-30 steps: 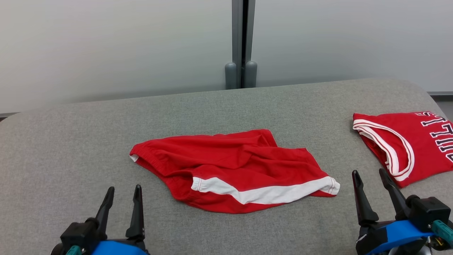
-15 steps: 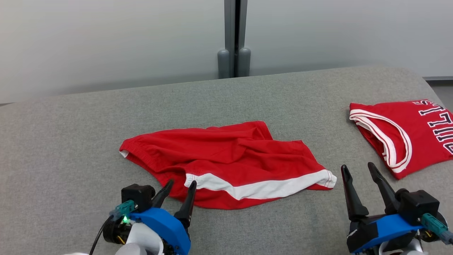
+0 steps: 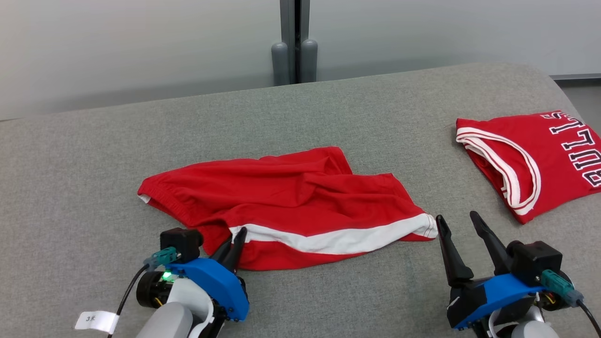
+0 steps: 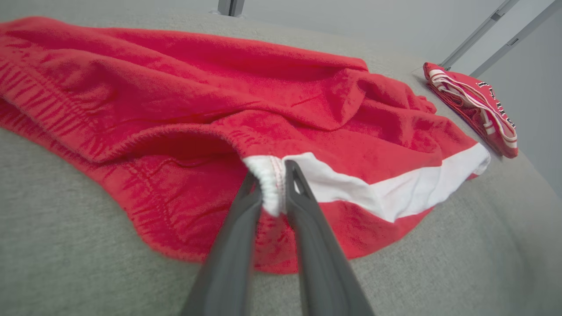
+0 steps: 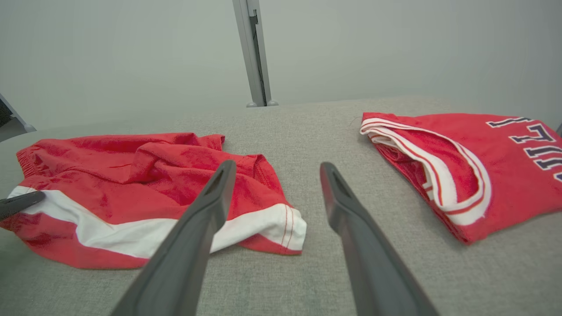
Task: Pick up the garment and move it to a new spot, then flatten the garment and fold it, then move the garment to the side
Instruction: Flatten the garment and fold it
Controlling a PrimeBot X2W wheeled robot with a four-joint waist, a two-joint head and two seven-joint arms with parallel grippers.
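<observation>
The garment (image 3: 291,197) is a pair of red shorts with a white band, lying crumpled on the middle of the grey padded surface (image 3: 328,108). My left gripper (image 3: 235,237) is at the near left end of the white band. In the left wrist view the gripper (image 4: 271,169) is shut on a bunched bit of the white hem of the garment (image 4: 219,87). My right gripper (image 3: 458,218) stands open just right of the band's right end and touches nothing. In the right wrist view the gripper (image 5: 276,169) has the band's right end and bare surface in view between its fingers, with the rest of the garment (image 5: 131,166) to its left.
A folded red jersey (image 3: 540,155) with white trim and dark letters lies at the far right, near the surface's edge. A grey post (image 3: 295,42) stands behind the surface against a pale wall. The jersey (image 5: 461,166) is just right of my right gripper.
My left gripper has moved forward and right to the garment's white band and closed on the hem. The head camera has shifted, sliding the whole scene left and up. The right gripper stays open.
</observation>
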